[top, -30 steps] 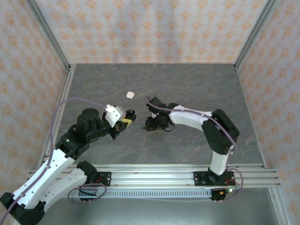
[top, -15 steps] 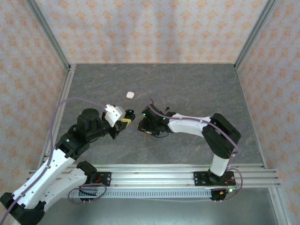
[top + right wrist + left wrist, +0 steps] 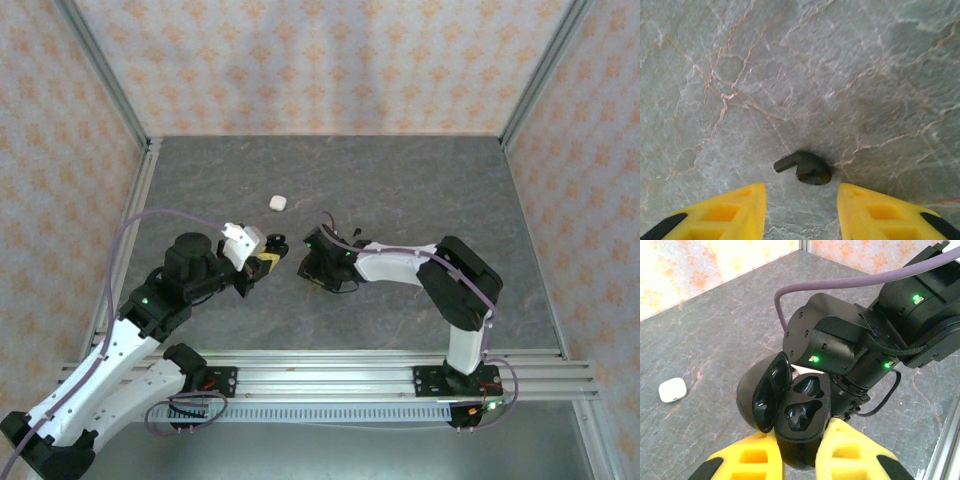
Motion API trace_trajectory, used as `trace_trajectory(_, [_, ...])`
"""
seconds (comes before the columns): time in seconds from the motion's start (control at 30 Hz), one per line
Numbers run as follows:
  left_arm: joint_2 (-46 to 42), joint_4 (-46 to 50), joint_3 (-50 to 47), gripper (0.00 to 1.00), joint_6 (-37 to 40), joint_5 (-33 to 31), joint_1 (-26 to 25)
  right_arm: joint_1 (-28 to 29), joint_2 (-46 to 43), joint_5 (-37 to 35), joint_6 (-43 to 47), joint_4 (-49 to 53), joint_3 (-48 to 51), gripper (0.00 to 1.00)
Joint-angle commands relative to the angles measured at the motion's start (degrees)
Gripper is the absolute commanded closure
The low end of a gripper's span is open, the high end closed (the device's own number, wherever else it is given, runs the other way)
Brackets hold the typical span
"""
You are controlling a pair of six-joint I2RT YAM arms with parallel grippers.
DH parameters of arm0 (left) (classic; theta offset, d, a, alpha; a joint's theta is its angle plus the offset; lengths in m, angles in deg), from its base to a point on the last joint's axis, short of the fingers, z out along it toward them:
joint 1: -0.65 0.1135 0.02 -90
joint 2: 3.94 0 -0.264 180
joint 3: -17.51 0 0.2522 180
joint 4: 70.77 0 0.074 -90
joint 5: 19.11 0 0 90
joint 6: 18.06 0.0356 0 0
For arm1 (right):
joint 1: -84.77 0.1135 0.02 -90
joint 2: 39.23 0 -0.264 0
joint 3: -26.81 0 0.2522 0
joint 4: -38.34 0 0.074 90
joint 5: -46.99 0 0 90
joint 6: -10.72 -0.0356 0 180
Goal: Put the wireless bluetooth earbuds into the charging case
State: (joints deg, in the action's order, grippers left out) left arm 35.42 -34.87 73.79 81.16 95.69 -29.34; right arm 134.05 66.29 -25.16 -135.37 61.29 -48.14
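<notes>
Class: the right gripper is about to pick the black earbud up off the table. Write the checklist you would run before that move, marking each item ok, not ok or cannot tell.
1. Jaws of the right gripper open: ok.
2. The black earbud lies free on the table, centred ahead of those open jaws: ok.
3. The left gripper is clamped on the black charging case: ok.
4. The lid is open and both wells are empty: ok.
5. Which well suits this earbud: cannot tell.
6. The white case lies apart from the pick spot: ok.
</notes>
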Motion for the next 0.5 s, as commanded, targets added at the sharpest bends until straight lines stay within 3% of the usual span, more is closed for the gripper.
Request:
trace_trajectory(0.0, [-0.8, -1.8, -0.6, 1.0, 0.0, -1.1, 0.0, -1.3, 1.2, -2.8, 1.3, 1.6, -1.6, 0.58])
trace_trajectory(0.47, [-0.9, -0.3, -0.6, 1.0, 1.8, -2.2, 0.0, -2.6, 6.9, -0.9, 6.6, 7.2, -13.3, 0.69])
